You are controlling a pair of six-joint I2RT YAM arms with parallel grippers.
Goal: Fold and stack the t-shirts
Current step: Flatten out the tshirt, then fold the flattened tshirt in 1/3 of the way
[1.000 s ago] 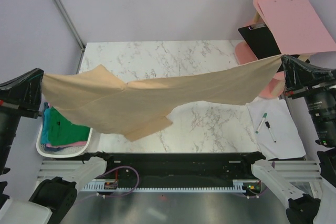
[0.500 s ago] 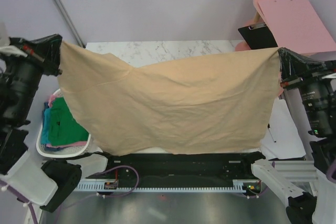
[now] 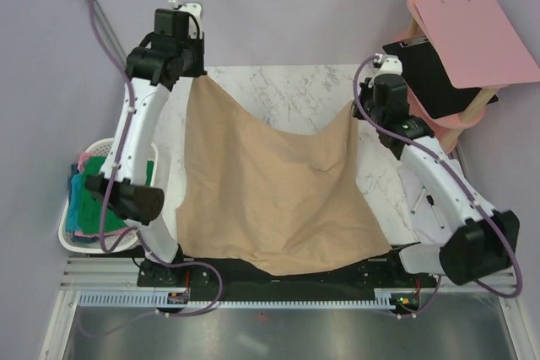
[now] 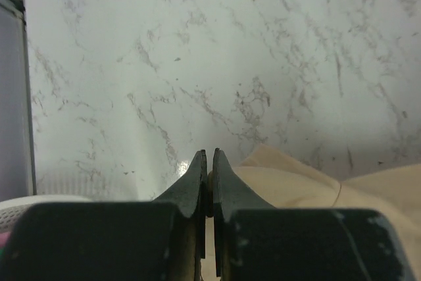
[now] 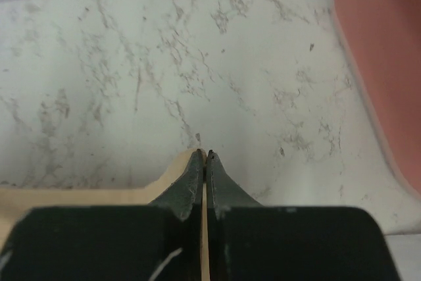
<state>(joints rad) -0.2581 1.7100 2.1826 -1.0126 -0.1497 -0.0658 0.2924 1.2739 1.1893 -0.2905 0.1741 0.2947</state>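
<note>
At the far left, a white slatted laundry basket [image 3: 78, 246] holds bunched green, teal-blue and pink cloth t-shirts [image 3: 82, 200], none folded yet; the left gripper [image 4: 209, 156], jaws pinched together, clamps one far corner of the large tan cloth t-shirt [image 3: 270, 200]; that shirt hangs spread in the air above the white marble table [image 3: 278, 90], its near edge reaching over the front; the right gripper [image 5: 203, 154], likewise closed, pinches the other far corner; I judge the task barely begun: no fold, no stack.
</note>
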